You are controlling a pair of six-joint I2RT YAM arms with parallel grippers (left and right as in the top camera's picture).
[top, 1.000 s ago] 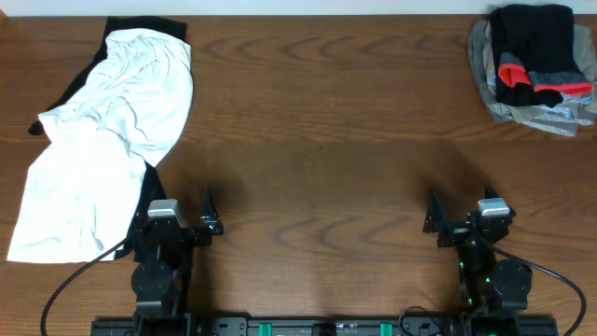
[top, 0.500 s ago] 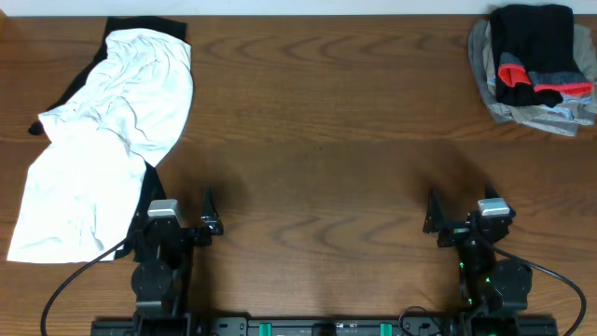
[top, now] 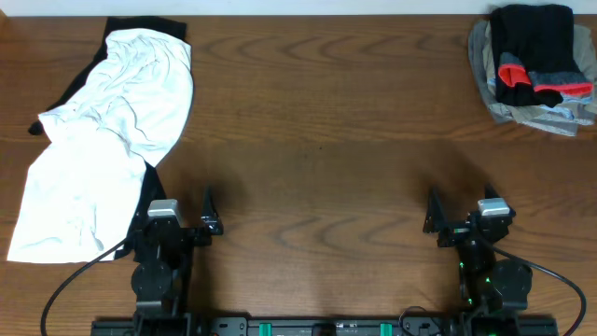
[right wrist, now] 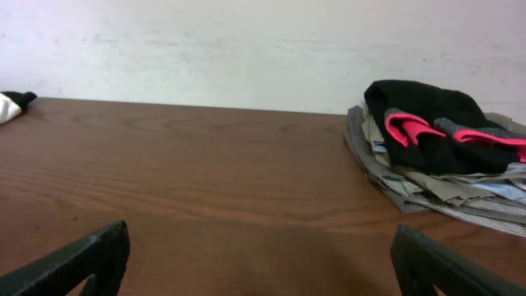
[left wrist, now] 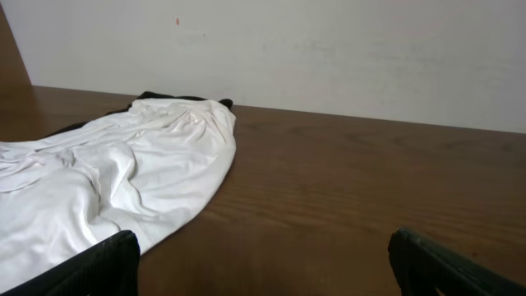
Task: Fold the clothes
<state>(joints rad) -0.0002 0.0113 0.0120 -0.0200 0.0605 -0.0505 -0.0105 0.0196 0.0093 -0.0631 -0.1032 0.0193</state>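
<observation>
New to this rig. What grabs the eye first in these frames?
A crumpled white T-shirt sprawls down the left side of the table, with a black garment poking out from under it at the far edge. A pile of clothes, black and red on top, sits in the far-right corner. The left gripper and right gripper sit open near the front edge, holding nothing.

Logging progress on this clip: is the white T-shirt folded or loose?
Unfolded. The white T-shirt lies sprawled and wrinkled, with uneven edges, partly over a black garment.
</observation>
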